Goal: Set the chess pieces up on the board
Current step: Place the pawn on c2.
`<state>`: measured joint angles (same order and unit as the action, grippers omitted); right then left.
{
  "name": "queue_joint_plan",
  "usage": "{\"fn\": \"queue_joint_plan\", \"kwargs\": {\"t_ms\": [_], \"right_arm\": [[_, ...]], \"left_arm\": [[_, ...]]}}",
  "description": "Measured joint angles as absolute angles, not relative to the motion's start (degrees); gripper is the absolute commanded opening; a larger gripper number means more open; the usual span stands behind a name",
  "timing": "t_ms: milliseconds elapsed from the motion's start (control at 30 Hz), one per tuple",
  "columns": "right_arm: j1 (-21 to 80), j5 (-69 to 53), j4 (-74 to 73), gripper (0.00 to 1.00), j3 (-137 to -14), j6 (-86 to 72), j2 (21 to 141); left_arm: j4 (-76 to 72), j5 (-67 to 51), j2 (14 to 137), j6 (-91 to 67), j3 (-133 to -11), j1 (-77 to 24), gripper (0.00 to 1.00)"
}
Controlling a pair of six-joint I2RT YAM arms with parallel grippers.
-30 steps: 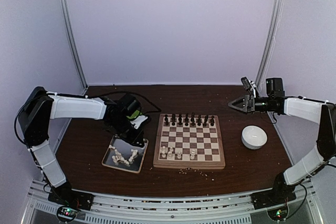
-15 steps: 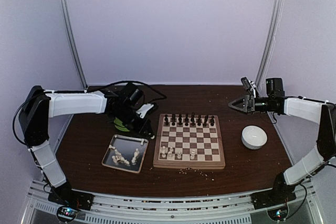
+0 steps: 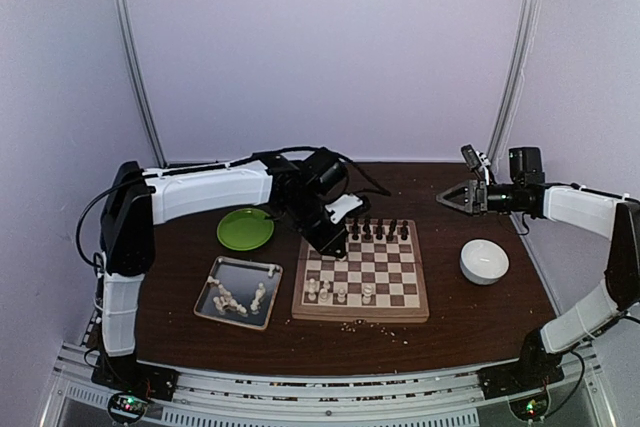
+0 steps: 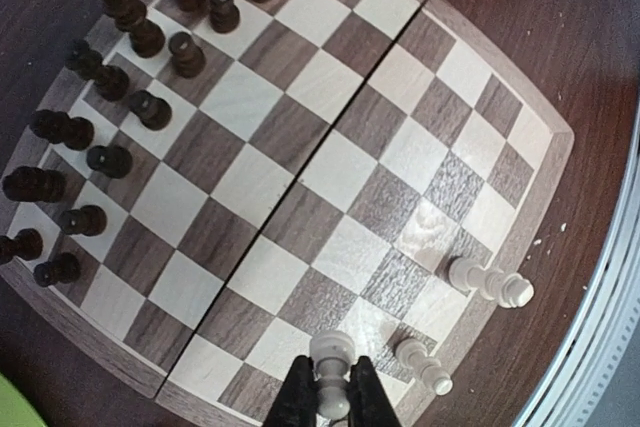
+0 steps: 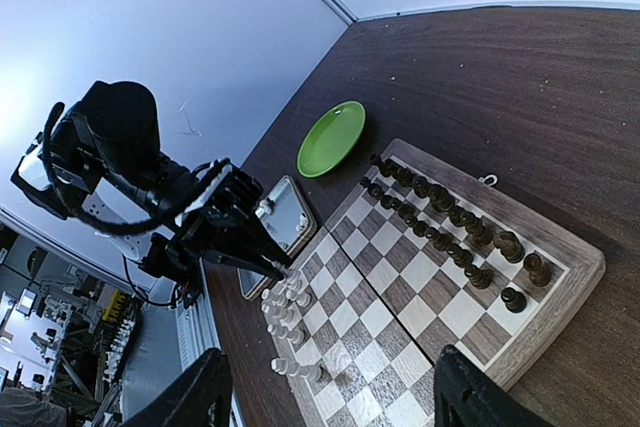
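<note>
**knightmare:** Cream-white piece (image 4: 331, 352) is clamped in the left gripper (image 4: 330, 402) — its two dark fingers (image 4: 298, 397) are pressed against its sides, with one end poking out past the tips. It hangs over the left part of the board (image 3: 360, 317), toward the near half. Can't tell whether it touches a square.

**e4guy:** ok and the rest of the set?

**knightmare:** The dark pieces (image 3: 360, 230) stand in two rows along the far side of the board, upright as far as I can see. A few white pieces (image 3: 338, 293) stand on the near rows, left of centre. More cream pieces (image 3: 236, 299) lie jumbled in the silver tray (image 3: 205, 299), which sits on the table (image 3: 170, 267) just left of the board.

**e4guy:** what's the other arm up to?

**knightmare:** The right gripper (image 3: 443, 197) hovers at the far right, well apart from the board, fingers spread wide and gripping nothing — its wrist camera looks between them at the whole board. A white bowl (image 3: 484, 261) sits right of the board, a green plate (image 3: 245, 229) sits beyond the tray on the far left, and pale crumbs (image 3: 350, 325) dot the table by the board's near rim.
</note>
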<state>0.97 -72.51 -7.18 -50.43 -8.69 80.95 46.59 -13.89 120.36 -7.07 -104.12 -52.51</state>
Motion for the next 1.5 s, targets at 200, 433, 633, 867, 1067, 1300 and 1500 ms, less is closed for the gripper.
{"fn": "queue_joint_plan", "kwargs": {"t_ms": [200,433,633,867,1067,1300,1500], "right_arm": [[0.82,-72.58,-7.35,0.69,-50.54,-8.45,80.93],[0.82,-72.64,-7.7,0.69,-50.7,-8.03,80.93],[0.82,-72.64,-7.97,0.69,-50.76,-7.9,80.93],[0.82,-72.66,-7.97,0.69,-50.76,-7.88,80.93],[0.82,-72.69,-7.99,0.69,-50.76,-7.88,80.93],[0.8,-72.77,-7.99,0.69,-50.76,-7.88,80.93],[0.82,-72.9,-7.99,0.69,-50.76,-7.88,80.93]], "left_arm": [[51.68,-11.57,122.85,-4.01,-107.57,-54.7,0.03],[53.98,-9.58,124.77,-1.37,-108.53,-55.81,0.03],[54.96,-9.19,125.36,0.14,-108.57,-56.84,0.04],[55.64,-9.19,126.76,1.17,-109.65,-57.76,0.05],[56.25,-8.95,128.6,1.72,-110.28,-57.98,0.06],[57.06,-8.71,128.99,1.85,-110.28,-57.98,0.07],[57.1,-8.73,129.01,1.89,-110.28,-58.08,0.08]]}}
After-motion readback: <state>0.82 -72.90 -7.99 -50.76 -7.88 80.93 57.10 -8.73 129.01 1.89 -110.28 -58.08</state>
